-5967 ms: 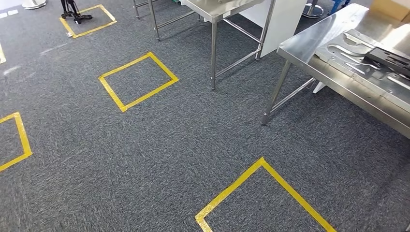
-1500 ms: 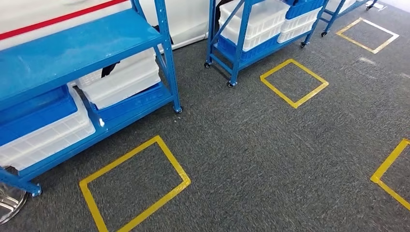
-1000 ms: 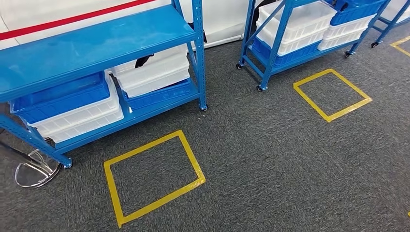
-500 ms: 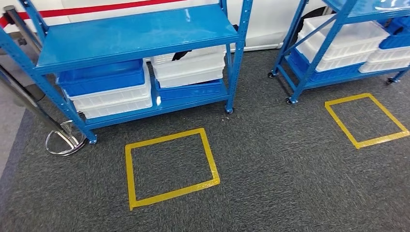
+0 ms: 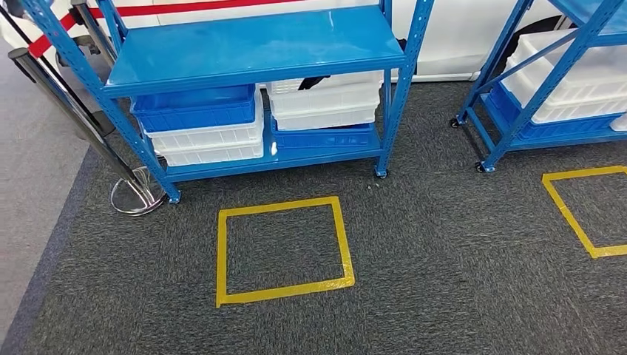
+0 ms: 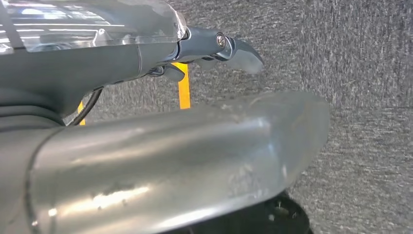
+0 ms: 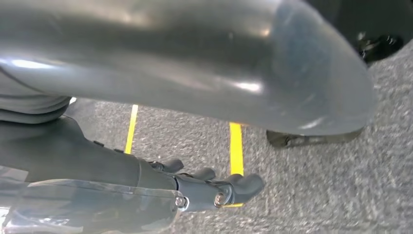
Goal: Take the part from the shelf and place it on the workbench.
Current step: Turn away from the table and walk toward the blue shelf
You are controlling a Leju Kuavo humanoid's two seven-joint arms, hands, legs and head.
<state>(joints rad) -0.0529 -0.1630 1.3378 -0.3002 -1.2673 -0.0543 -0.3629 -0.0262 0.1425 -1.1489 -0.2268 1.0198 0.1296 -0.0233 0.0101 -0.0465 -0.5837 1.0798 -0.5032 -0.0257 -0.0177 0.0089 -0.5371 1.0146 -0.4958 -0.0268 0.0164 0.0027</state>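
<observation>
Your head camera has swung since half a second ago: the blue shelf (image 5: 251,46) now sits squarely across the upper middle of the frame, and the yellow tape square (image 5: 283,249) on the carpet lies just below centre rather than toward the lower left. That is the view turning, not the things moving.

Count what you have: two blue racks, the second rack (image 5: 551,81) cut off at the upper right. Two yellow squares, one whole, the partial square (image 5: 580,214) at the right edge. On the near shelf's lower level, two stacks of bins, the left stack (image 5: 201,126) and the right stack (image 5: 325,107), blue and white mixed. One chrome post base (image 5: 137,198) at the left.

No part can be made out on the shelf.

Your left hand (image 6: 204,46) and right hand (image 7: 204,187) hang over carpet with fingers gently curled and nothing in them.
</observation>
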